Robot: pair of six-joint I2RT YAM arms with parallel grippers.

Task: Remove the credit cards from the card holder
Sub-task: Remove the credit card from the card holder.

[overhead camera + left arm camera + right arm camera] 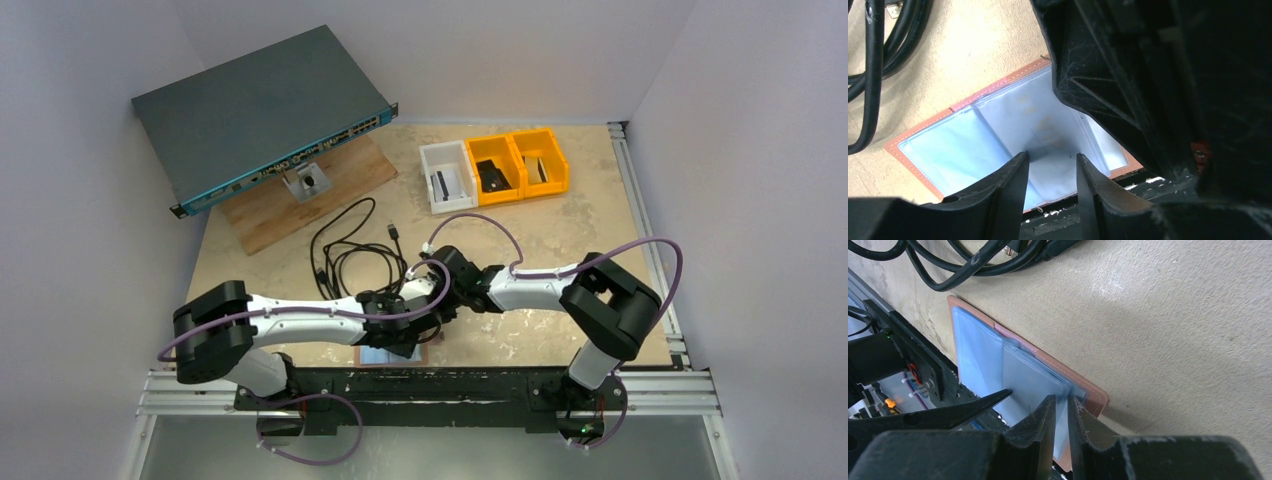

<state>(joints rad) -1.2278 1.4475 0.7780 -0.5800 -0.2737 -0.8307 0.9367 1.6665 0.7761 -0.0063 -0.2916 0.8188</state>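
Card holder (963, 145) lay open at near edge; right gripper (1062, 412) pinched its clear pockets (1033, 380), left gripper (1052, 165) released above.

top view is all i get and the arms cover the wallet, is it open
observer: Yes. The wallet lies open and flat on the table, clear pockets facing up.
operator: right arm got hold of anything
observer: The right gripper is closed on the edge of a raised pocket leaf at the wallet's middle.
operator: and the other one
observer: The left gripper hangs open just above the pockets with nothing between its fingers.
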